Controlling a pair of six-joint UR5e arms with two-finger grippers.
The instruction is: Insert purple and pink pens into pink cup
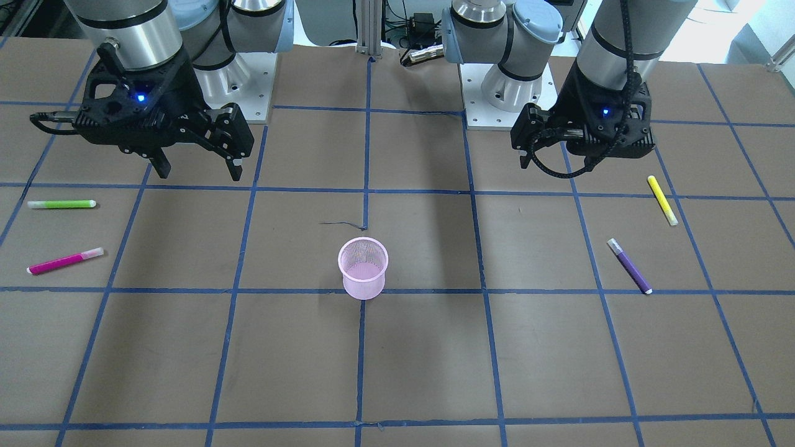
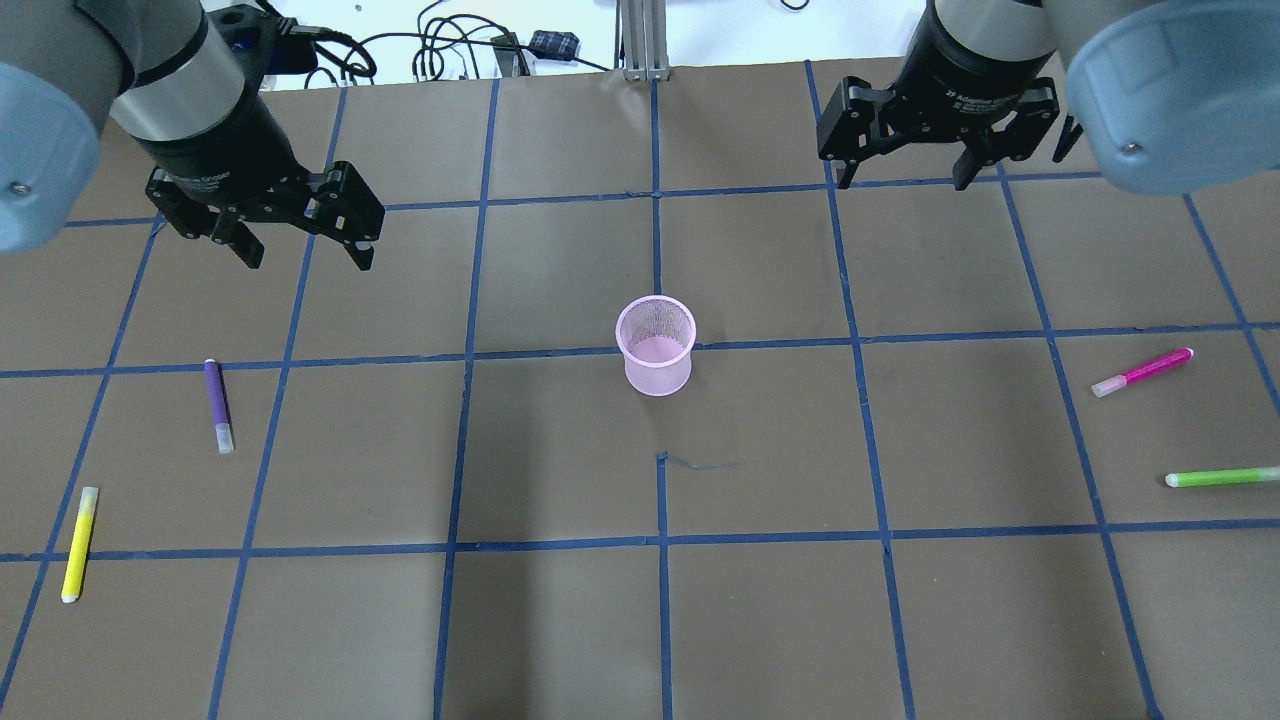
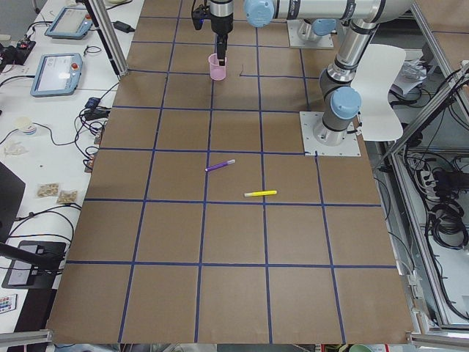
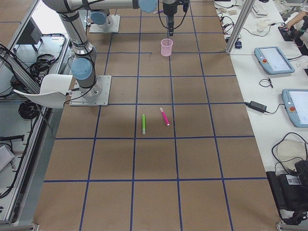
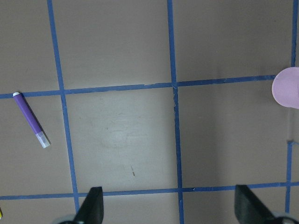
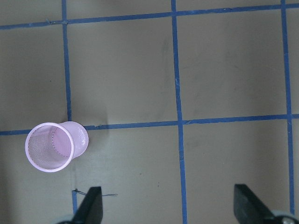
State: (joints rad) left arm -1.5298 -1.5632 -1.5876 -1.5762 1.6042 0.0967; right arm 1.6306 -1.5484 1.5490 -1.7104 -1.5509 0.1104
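The pink mesh cup (image 2: 655,345) stands upright and empty at the table's middle. The purple pen (image 2: 217,405) lies flat on the robot's left side. It also shows in the left wrist view (image 5: 31,120). The pink pen (image 2: 1142,372) lies flat on the robot's right side. My left gripper (image 2: 307,258) is open and empty, raised above the table, behind the purple pen. My right gripper (image 2: 904,180) is open and empty, raised, far behind the pink pen. The right wrist view shows the cup (image 6: 51,147) below and to the left.
A yellow pen (image 2: 79,543) lies near the purple one, closer to the table's left edge. A green pen (image 2: 1222,478) lies beside the pink one near the right edge. Blue tape lines grid the brown tabletop (image 2: 560,620).
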